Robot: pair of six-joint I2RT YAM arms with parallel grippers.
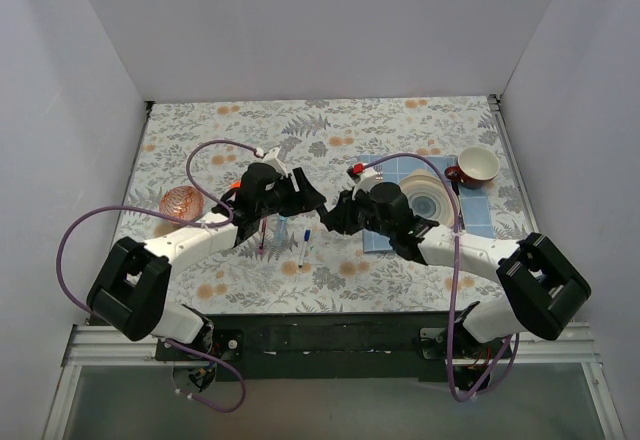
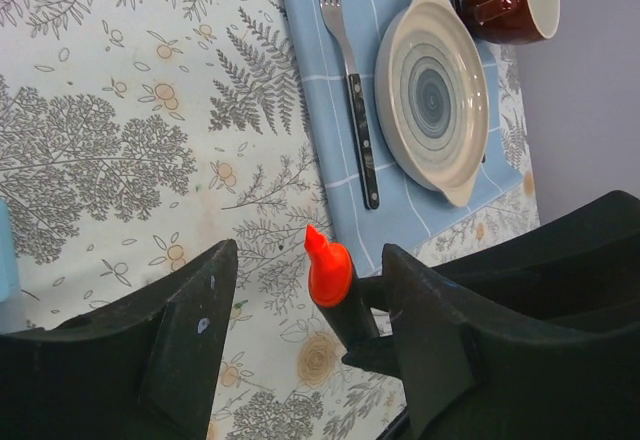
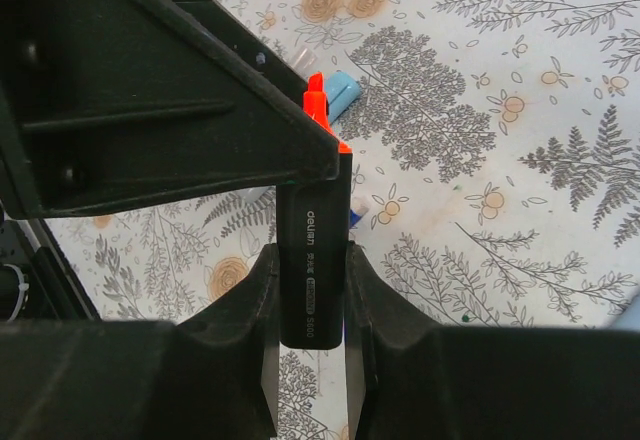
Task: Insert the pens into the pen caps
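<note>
While the right tool pinches the black marker low on its barrel, the orange tip stands bare inside the left tool, whose spread fingers carry no cap. Closing there could tilt the marker or smear ink. Farther off, the light-blue marker lies on the surface.

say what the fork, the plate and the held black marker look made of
The fork: bright metal head by its sheen; dark handle, perhaps plastic. The plate: likely glazed ceramic, glossy with painted rings. The black marker: probably matte plastic, with printed white lettering and an orange tip.
</note>
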